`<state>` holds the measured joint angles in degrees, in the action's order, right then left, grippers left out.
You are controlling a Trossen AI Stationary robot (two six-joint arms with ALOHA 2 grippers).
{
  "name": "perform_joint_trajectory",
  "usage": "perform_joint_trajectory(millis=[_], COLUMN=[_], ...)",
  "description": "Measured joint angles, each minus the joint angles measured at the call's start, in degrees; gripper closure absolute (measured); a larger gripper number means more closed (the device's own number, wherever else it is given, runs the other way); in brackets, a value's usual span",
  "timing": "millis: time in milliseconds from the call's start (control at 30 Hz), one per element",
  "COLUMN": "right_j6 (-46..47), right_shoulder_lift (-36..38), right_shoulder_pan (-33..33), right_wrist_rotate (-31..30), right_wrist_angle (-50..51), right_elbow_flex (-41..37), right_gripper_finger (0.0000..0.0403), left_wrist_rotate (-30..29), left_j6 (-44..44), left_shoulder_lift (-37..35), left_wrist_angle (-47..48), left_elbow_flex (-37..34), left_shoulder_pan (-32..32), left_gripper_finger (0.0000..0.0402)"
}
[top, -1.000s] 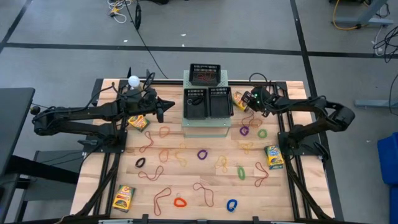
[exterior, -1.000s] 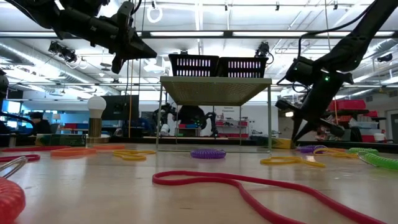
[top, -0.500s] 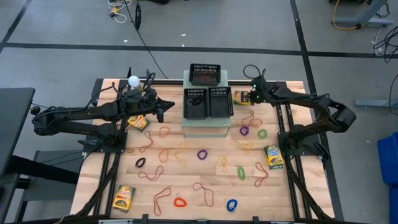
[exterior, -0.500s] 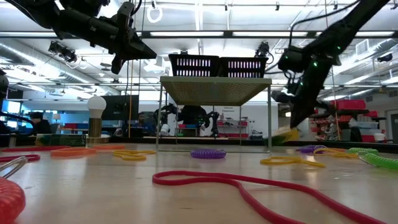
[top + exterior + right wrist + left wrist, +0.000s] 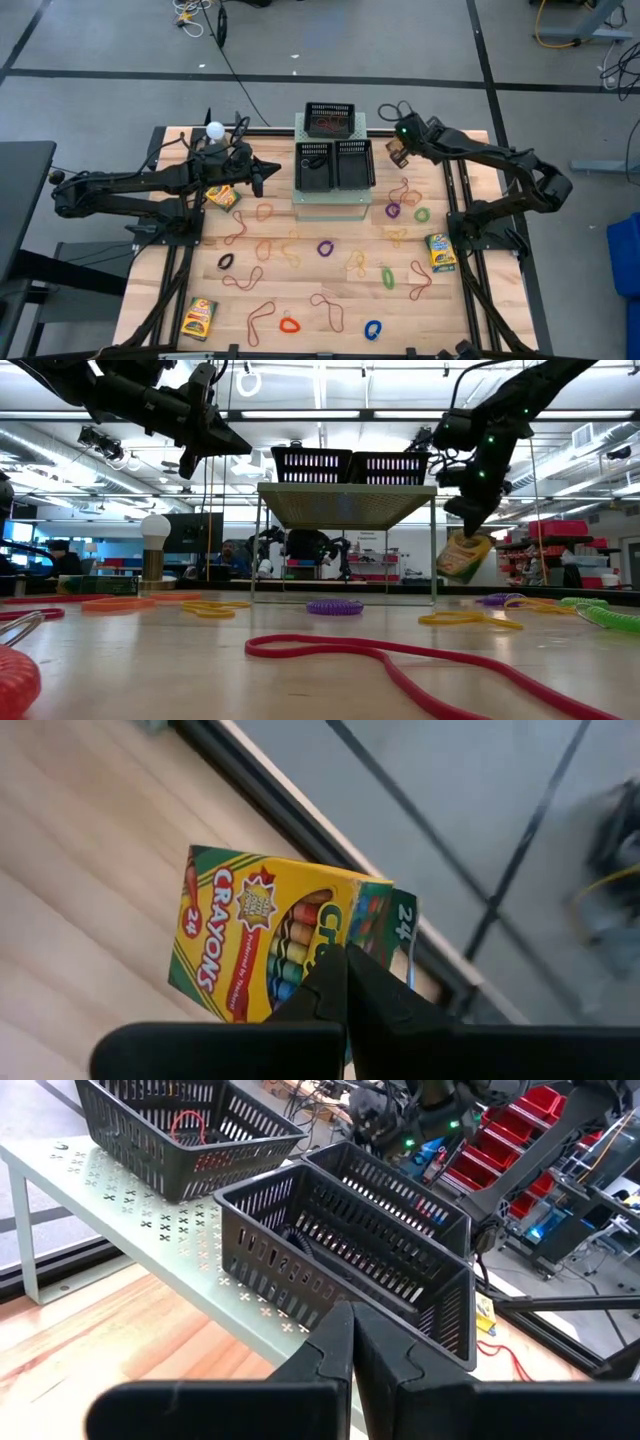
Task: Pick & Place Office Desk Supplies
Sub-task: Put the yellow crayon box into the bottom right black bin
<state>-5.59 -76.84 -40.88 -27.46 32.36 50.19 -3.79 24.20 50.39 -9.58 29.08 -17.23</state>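
The right tool [image 5: 468, 532] is clamped on a yellow-green cardboard crayon box [image 5: 463, 555], holding it clear above the wooden table [image 5: 300, 285] near the far right corner, just right of the pale-green perforated metal stand [image 5: 330, 203] that carries three black mesh trays [image 5: 335, 165]. The left tool [image 5: 262, 177] hangs with its fingers pressed together and nothing between them, above the table left of that stand. Thin orange-brown rubber bands [image 5: 262, 212], small thicker coloured loops [image 5: 325, 248] and three more crayon boxes [image 5: 440, 251] lie scattered over the table.
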Motion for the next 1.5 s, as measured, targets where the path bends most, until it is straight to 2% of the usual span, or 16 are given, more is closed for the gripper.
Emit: perform_joint_trajectory(millis=[200, 467, 800, 1333, 1500], right_j6=[-12.4, -22.1, -22.2, -16.9, -14.8], right_shoulder_lift=[-2.1, -8.6, -10.0, -10.0, -10.0], right_shoulder_pan=[0.9, 2.3, 3.8, 3.8, 4.0], right_wrist_rotate=[-6.8, -10.5, -10.9, -9.6, -8.3], right_wrist_angle=[-1.7, -4.0, -4.6, -4.3, -3.8], right_elbow_flex=[0.0, 0.0, 0.0, 0.0, 0.0], right_gripper_finger=[0.0403, 0.0403, 0.0398, 0.0301, 0.0283], left_wrist_rotate=[0.0, -0.2, -0.2, -0.2, -0.2], left_j6=[-0.7, -1.9, -1.6, -1.4, -1.4], left_shoulder_lift=[0.0, 0.0, 0.0, 0.0, 0.0], left_wrist_angle=[0.0, 0.0, 0.0, 0.0, 0.0], left_elbow_flex=[0.0, 0.0, 0.0, 0.0, 0.0], left_shoulder_pan=[0.0, 0.0, 0.0, 0.0, 0.0], left_gripper_finger=[0.0394, 0.0394, 0.0394, 0.0394, 0.0394])
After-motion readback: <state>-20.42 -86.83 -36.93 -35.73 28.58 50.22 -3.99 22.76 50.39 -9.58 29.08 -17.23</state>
